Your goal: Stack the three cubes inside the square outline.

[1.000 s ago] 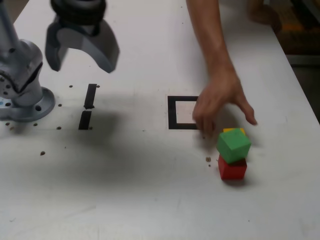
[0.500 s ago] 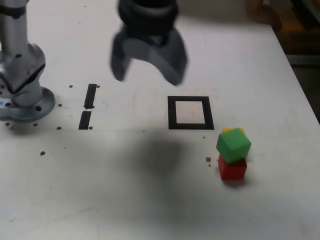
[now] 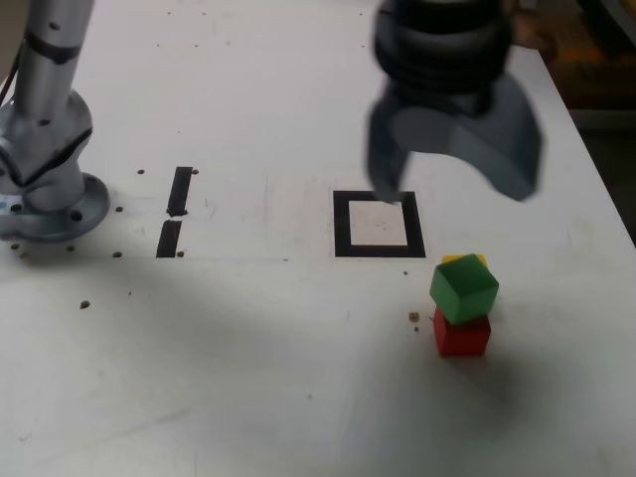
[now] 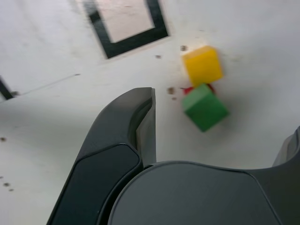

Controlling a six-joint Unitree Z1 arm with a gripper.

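Exterior view, gripper (image 3: 452,179) spread empty right of square outline (image 3: 379,225), cubes (image 3: 462,303) outside

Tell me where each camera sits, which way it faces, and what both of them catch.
Exterior view: off the arm, high over the table, looking down; shows the arm's base and the open gripper hanging to the right of the square outline.
Wrist view: mounted behind the gripper, looking past its dark fingers to the tabletop.
Shared: the square outline, green cube, yellow cube, red cube.
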